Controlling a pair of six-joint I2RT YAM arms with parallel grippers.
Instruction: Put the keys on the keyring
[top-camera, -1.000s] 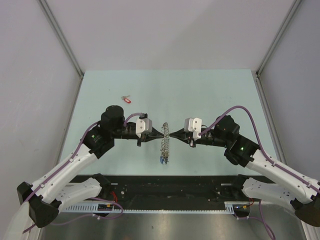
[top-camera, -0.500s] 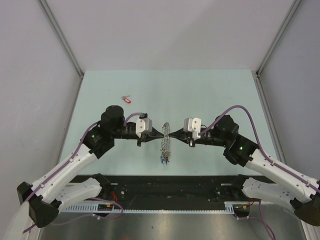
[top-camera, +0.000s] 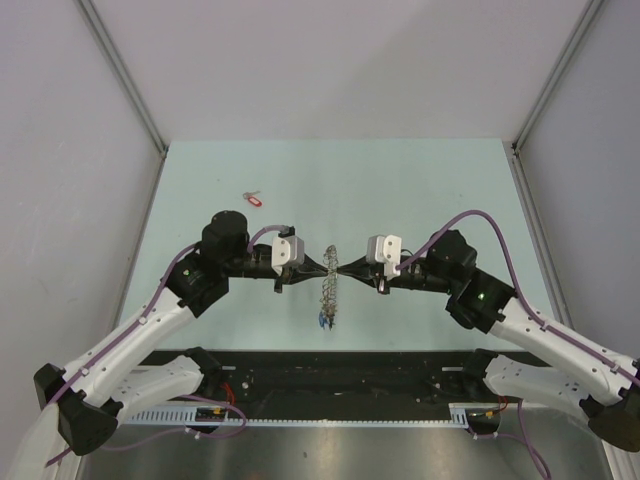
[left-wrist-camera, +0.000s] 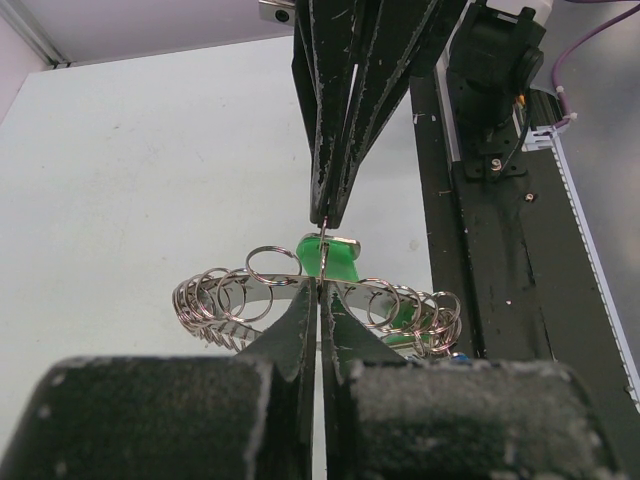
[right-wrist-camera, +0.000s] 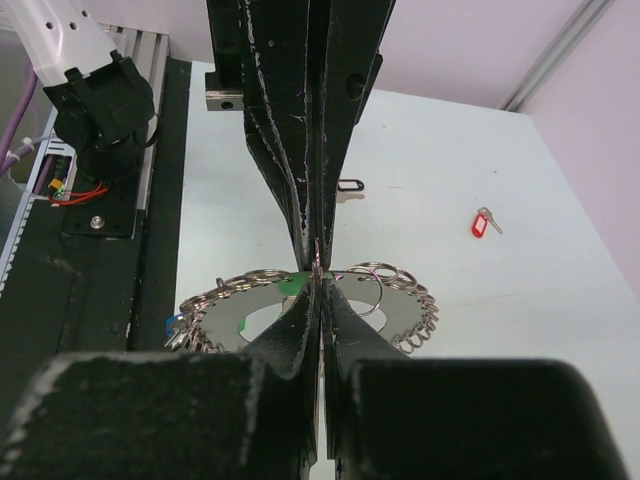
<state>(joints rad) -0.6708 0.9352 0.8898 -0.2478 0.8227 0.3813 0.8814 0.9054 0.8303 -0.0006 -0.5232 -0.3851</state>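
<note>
Silvery metal hangs edge-on at mid-frame in the top view: the keyring (top-camera: 329, 285), pinched between my left pincer (top-camera: 325, 266) and right pincer (top-camera: 346, 268), both squeezed shut. Over the last second it has only swayed slightly and my arms have barely shifted, so I judge the threading unfinished. A red-tagged key (top-camera: 254, 199) lies well apart, upper left on the pale green table (top-camera: 430, 190), with grey walls around. From the left wrist, both tips meet on a thin wire loop beside a green tag (left-wrist-camera: 338, 262). From the right wrist, the same grip shows, and a small dark oval tag (right-wrist-camera: 350, 185) lies beyond.
</note>
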